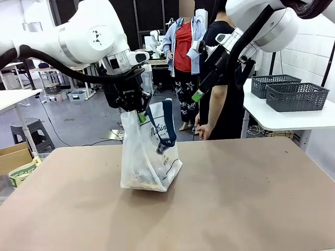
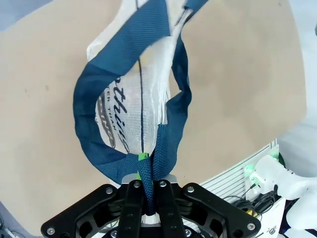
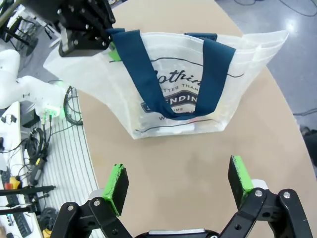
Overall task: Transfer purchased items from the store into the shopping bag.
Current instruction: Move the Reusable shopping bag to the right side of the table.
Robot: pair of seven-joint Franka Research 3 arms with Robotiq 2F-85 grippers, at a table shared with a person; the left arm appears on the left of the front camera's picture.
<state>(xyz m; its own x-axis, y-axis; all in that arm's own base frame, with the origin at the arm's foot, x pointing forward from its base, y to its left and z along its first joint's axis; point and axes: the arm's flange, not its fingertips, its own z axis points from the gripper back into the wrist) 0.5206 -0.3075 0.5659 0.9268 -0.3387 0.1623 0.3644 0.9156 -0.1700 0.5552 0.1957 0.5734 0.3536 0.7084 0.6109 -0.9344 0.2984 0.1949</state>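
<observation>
Shopping bag (image 1: 149, 157) stands on the tabletop (image 1: 235, 198), left of centre, base down, leaning a bit, top pulled upward. Translucent white body, navy script print and oval logo on the side, navy strap handles (image 3: 173, 79). Pale contents show faintly through the wall near the bottom; can't tell what the items are.

Left end effector (image 1: 137, 109) sits right above the bag mouth, fingers together and clamped on one navy strap. In the left wrist view the strap (image 2: 148, 178) runs straight down between the two black fingers, and the handle loop hangs open over the bag below. Bag hangs partly from that grip while the base touches the tabletop.

Right end effector (image 3: 178, 186) is raised well above and off to the side of the bag, green pads (image 3: 118, 187) wide apart, nothing between them, bag in its line of sight.

Person (image 1: 217, 99) stands at the far edge of the tabletop. Two dark grey slotted baskets (image 1: 296, 94) sit on a white side table (image 1: 282, 117) at far right.
</observation>
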